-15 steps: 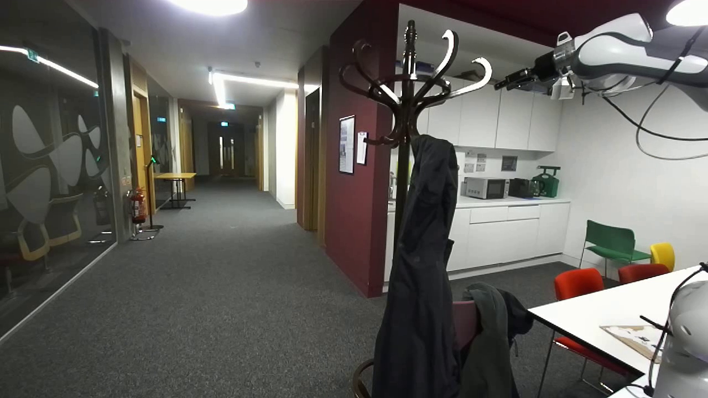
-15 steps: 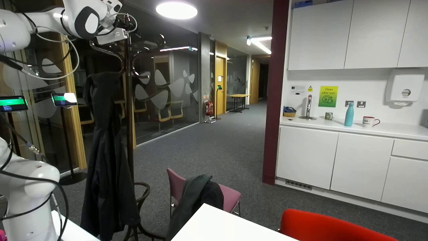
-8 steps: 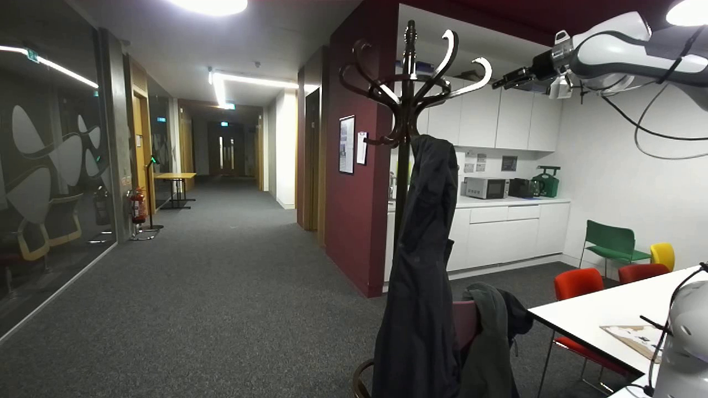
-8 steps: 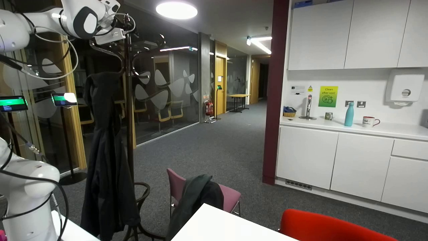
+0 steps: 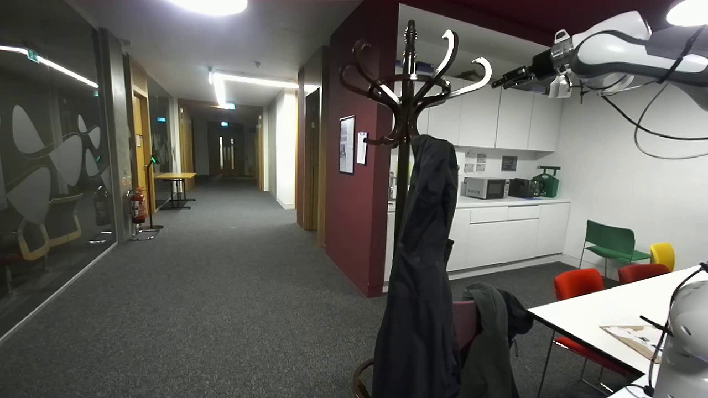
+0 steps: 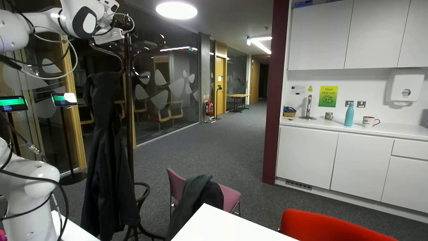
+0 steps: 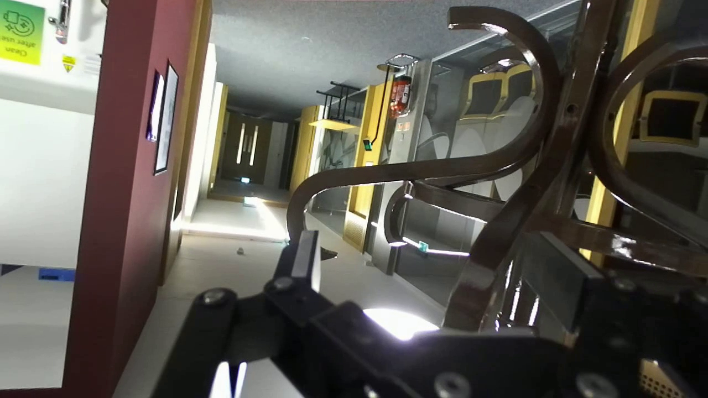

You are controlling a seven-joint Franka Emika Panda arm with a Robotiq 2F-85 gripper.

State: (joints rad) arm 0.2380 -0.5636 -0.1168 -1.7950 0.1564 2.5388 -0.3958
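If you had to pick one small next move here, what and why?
Probably ease the open claw slowly toward the coat stand: its jaws stand apart with nothing gripped, and in an exterior view a hook shows just beyond its tips. Go gently, since in the wrist view a finger overlaps a hook and contact cannot be told.

The grey carpet [image 5: 238,276] is lit by a round ceiling lamp [image 6: 176,10] and bordered by a glass wall [image 5: 61,121] and a maroon wall [image 5: 357,221], on which a framed picture [image 5: 347,145] is hung. White cupboards [image 6: 317,36] are fixed above a counter [image 6: 401,129]. A red chair [image 5: 579,283] is set beside a white table [image 5: 608,301]. Far off, what may be double doors [image 5: 226,149] are dimly seen.
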